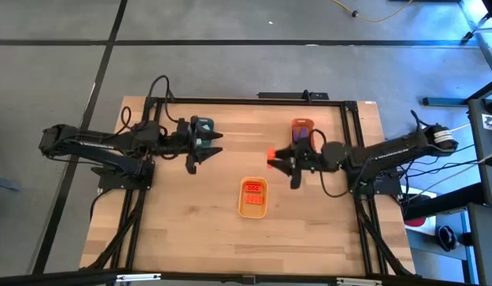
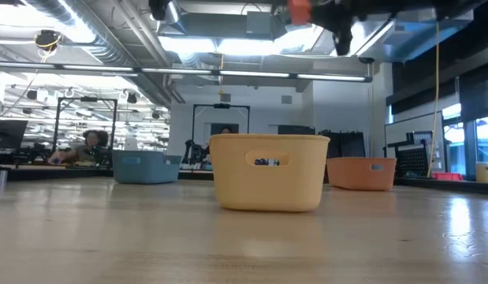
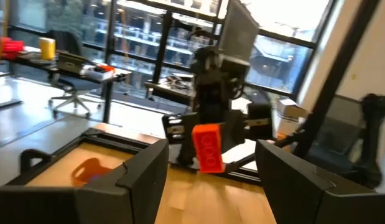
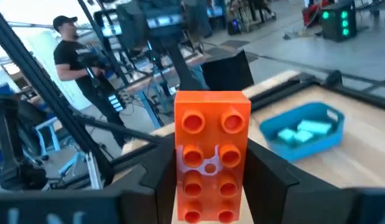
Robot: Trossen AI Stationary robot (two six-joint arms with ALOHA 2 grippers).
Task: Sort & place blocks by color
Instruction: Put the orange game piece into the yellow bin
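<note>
Aloft, right hand (image 1: pixel 280 164) with orange-red block (image 1: pixel 271 153), beside yellow tray (image 1: pixel 253 198)

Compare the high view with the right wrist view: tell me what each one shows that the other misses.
Only the high view shows the yellow oblong tray holding orange-red bricks, the orange oblong tray, and the left gripper, open near the blue oblong tray.

Only the right wrist view clearly shows the mint-green bricks lying inside the blue tray, plus a person standing beyond the table.

Both show the right gripper shut on an orange-red studded toy brick above the wooden table.
</note>
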